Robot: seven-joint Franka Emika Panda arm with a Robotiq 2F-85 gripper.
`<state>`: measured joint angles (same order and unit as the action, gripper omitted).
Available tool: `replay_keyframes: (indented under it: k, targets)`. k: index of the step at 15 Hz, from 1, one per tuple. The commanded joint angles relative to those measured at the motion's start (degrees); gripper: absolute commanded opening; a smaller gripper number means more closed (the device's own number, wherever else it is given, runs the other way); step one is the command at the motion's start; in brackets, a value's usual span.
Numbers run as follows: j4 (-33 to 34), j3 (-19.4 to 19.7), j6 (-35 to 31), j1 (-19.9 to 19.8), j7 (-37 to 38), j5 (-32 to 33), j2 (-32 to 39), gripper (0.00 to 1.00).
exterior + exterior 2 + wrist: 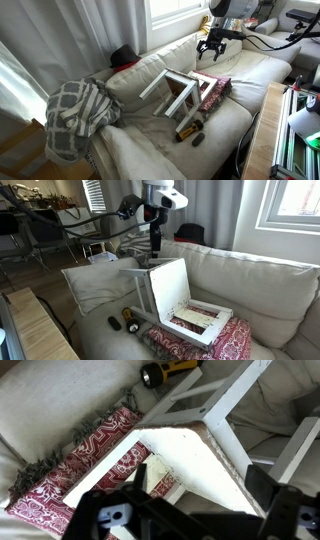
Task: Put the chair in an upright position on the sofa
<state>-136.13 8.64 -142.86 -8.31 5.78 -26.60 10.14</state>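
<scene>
Chair (178, 88) is tipped over mid-seat on the sofa (150, 150), not upright. The slat back lies flat on a red patterned cloth (228, 340). The square seat stands nearly on edge, and the legs stick out sideways toward the sofa's blanket end. Same in the wrist view: seat panel (190, 455) is tilted, and red cloth (70, 485) with a fringe sits under the backrest.

A yellow-and-black flashlight (189, 127) lies near the front edge of the sofa seat, just beside the chair. A small dark object (197, 140) is next to it, closer to the edge; can't tell what it is. Both show in an exterior view too: flashlight (130, 318), dark object (113, 323). A plaid blanket (75, 115) is bunched at one end of the sofa. A black-and-red item (124, 57) rests on top of the back cushions, in front of the grey curtain.

The arm reaches in from the far end of the sofa with its wrist pointing down. Gripper (211, 50) hangs above the chair's raised side, fingers spread and holding nothing. In an exterior view, gripper (155, 246) sits just over the top leg; contact can't be told. The wrist view looks straight down on the seat edge, with the dark fingers (100, 515) wide apart at the bottom of frame.
</scene>
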Motion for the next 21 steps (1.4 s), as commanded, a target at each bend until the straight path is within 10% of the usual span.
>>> replay_keyframes:
  k: [1,8,14,21]
  targets:
    - [0.3,-0.6,0.1,-0.7,0.2,0.1,0.1,1.0]
    - [9.1,0.9,2.2,-3.3,6.4,-2.0,12.4,1.0]
    - [22.7,-1.2,5.8,-13.2,-0.5,-5.1,28.2,1.0]
    - [17.7,-0.4,3.2,-10.6,2.3,-3.1,23.7,1.0]
